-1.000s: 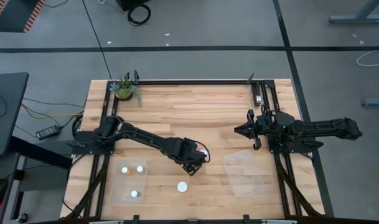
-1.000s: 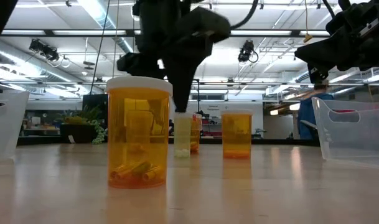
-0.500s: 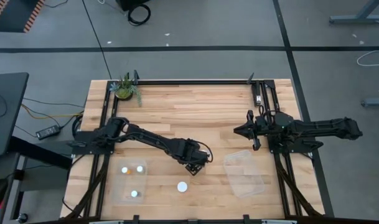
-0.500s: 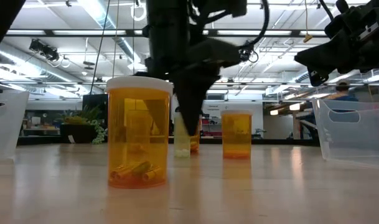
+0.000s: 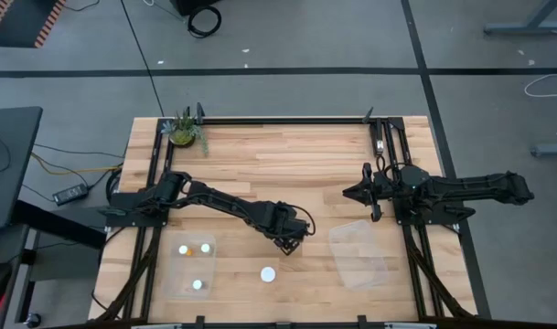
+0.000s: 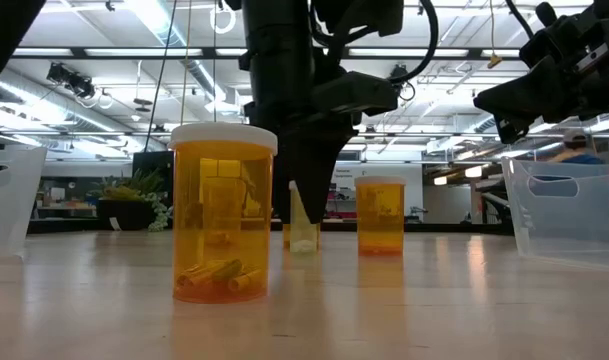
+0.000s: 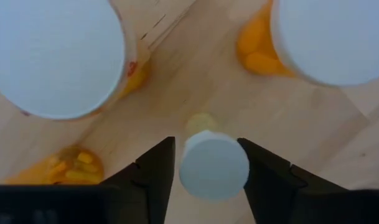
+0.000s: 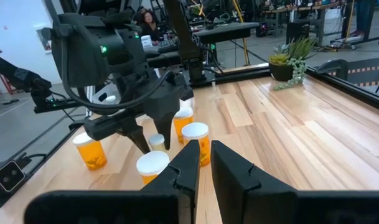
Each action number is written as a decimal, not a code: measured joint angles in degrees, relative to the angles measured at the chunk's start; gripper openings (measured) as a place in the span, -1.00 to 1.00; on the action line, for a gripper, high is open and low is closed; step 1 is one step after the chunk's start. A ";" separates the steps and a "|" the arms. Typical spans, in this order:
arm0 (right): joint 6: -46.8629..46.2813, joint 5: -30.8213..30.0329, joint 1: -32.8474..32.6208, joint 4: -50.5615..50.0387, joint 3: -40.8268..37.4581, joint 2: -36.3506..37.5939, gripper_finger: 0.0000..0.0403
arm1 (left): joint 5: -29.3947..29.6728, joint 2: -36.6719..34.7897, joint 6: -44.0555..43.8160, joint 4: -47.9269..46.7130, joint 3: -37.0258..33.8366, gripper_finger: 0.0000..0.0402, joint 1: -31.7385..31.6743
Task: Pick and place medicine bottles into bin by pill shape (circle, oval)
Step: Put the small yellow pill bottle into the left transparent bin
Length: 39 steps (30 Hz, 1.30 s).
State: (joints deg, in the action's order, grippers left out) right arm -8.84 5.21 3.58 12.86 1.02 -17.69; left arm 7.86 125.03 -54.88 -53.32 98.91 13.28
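Note:
Several orange medicine bottles with white caps stand near the table's middle front. My left gripper (image 5: 288,241) points down among them and is closing on a narrow bottle (image 7: 214,165), seen in the low view (image 6: 303,228) behind the gripper's fingers. Two wider bottles (image 7: 52,56) (image 7: 335,37) stand on the table on either side of it. Another wide bottle (image 5: 268,273) stands alone nearer the front edge. My right gripper (image 5: 357,194) hovers shut and empty at the right, above the table. My left gripper has the narrow bottle's white cap (image 7: 242,163) between its two fingers, which come from above and point down. The bottle's bottom (image 6: 304,246) rests on the table and the bottle leans a little. How far back it reaches between the fingers is hidden.
A clear bin (image 5: 192,267) at the front left holds three bottles. A second clear bin (image 5: 358,254) lies at the front right, below my right arm. A green potted plant (image 5: 184,131) stands at the far left corner. Black frame rails run along the table's sides.
My left gripper has come down over the narrow bottle, moving slightly toward the table's right edge, so its fingers now stand on either side of the cap. The bottle has shifted a little and leans where it stood upright before.

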 joint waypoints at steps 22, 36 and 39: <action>-0.04 0.00 0.00 -0.31 0.00 -0.02 -0.77 | -0.46 0.00 1.69 -0.09 0.00 -0.39 0.57; -0.05 0.00 0.00 -0.33 0.00 -0.02 -0.77 | -8.15 -0.30 -1.74 -0.07 0.13 -0.40 5.80; 0.00 0.00 0.00 -0.33 0.00 -0.02 -0.77 | -8.73 -1.05 -3.02 -0.68 0.13 -0.42 6.55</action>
State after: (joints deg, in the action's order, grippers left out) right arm -8.84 5.21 3.57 12.53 1.02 -17.72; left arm -0.86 123.98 -57.90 -54.00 99.04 19.83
